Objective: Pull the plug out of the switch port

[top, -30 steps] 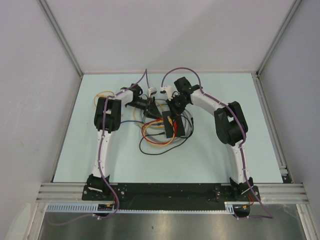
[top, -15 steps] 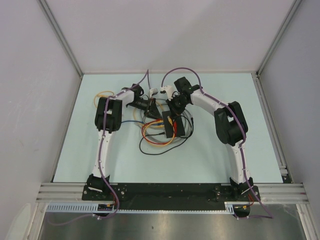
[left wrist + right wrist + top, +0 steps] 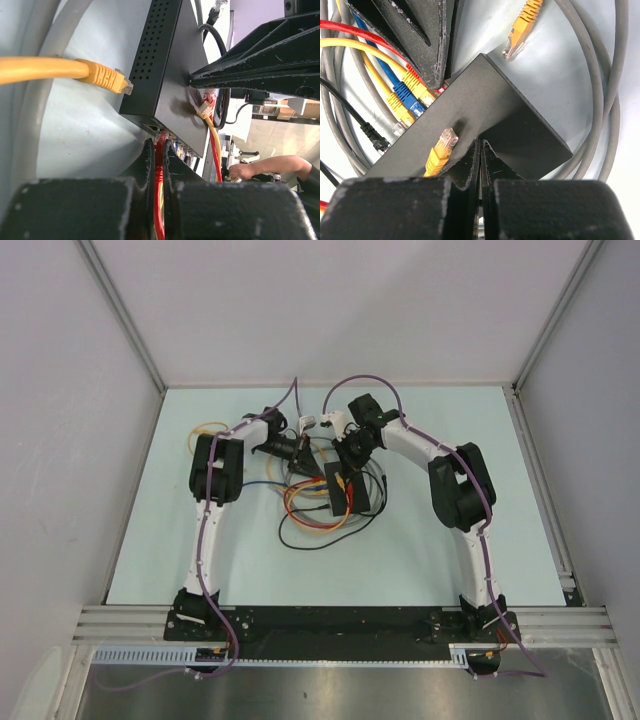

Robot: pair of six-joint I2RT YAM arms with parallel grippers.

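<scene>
The switch is a flat black box lying among cables at mid table. A red plug sits in a socket along its left edge. My left gripper is shut on this red plug and its cable, right at the port. In the right wrist view the switch fills the centre, and my right gripper is shut with its tips pressed down on the switch's top face. The left fingers show at the socket row, partly hiding the red plug.
Blue and yellow plugs sit in neighbouring sockets. A loose yellow plug lies on the switch top, an orange one on the table beside it. Grey cable loops and a black plug surround the switch.
The left jaws have closed onto the red plug at the switch. The right arm and the switch have not moved.
</scene>
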